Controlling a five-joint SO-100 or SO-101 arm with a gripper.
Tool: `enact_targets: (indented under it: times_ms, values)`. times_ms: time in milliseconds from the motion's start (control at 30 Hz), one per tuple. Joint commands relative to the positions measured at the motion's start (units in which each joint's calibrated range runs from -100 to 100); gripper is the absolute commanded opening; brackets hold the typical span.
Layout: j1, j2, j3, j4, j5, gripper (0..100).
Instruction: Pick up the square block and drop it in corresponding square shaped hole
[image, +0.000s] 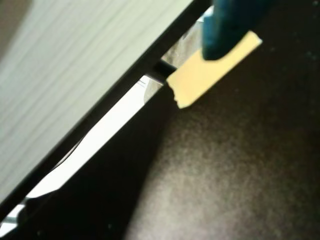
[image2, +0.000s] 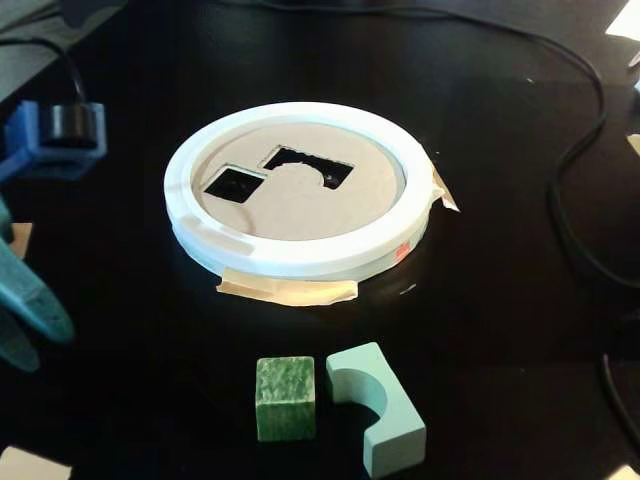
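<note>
The green square block (image2: 286, 398) is sitting untouched near the worktop's front edge, touching the arch block (image2: 383, 405), while the gripper (image2: 25, 310), part open and empty, is waiting at the left edge, so a careless grasp risks snagging both.
</note>
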Motion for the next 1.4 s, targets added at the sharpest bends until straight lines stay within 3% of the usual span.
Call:
enact_targets:
  times_ms: [0,1167,1367]
  values:
    - [1.1,-0.9,0.0,-1.9,0.0,88]
    - [1.1,-0.9,-0.1,-1.9,0.1,88]
    - [-2.4,-0.1,-8.7,-0.7,0.1,88]
